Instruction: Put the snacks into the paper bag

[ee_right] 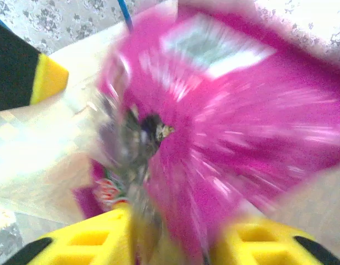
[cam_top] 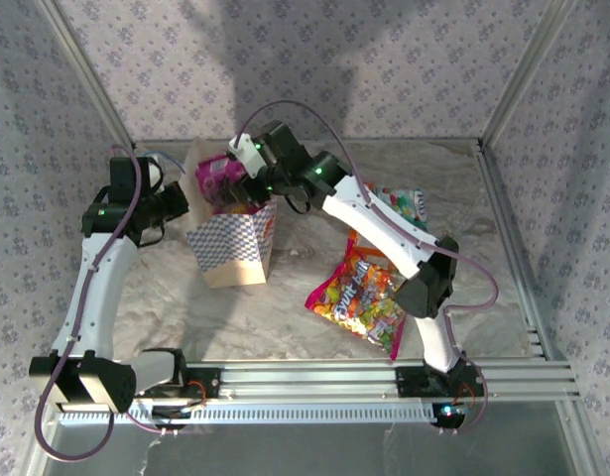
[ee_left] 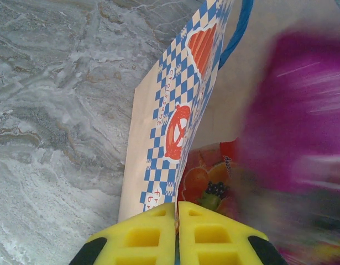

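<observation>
- Paper bag (cam_top: 232, 243), top view: stands upright left of the frame's centre on the table (cam_top: 285, 322), mouth open.
- Purple packet (cam_top: 213, 178) sticks out of the bag's mouth. The right claw (cam_top: 235, 177) is just beside it, above the bag's far rim.
- Left claw (cam_top: 188, 204) is at the bag's left rim.
- Multicoloured packet (cam_top: 364, 293) lies flat right of centre, well apart from both claws. Teal-white packet (cam_top: 409, 203) lies at upper right, partly behind the right arm.
- Left wrist view: the yellow fingers (ee_left: 142, 237) at the bottom edge are pressed together, and the bag's checkered wall (ee_left: 178, 116) runs down into the seam between them, pinched at the rim.
- Blue cord handle (ee_left: 239, 27) at the top. A fruit-printed packet (ee_left: 211, 176) lies inside the bag, just above the fingers. The purple packet is a smear at right.
- Right wrist view: the yellow fingers (ee_right: 87, 240) at the bottom corners are spread. The purple packet lies in the gap and rises up the frame, smeared, and the finger tips are blurred too. Whether the pads touch it cannot be told.
- A black-and-yellow finger (ee_right: 45, 80) of the left claw shows at upper left.
</observation>
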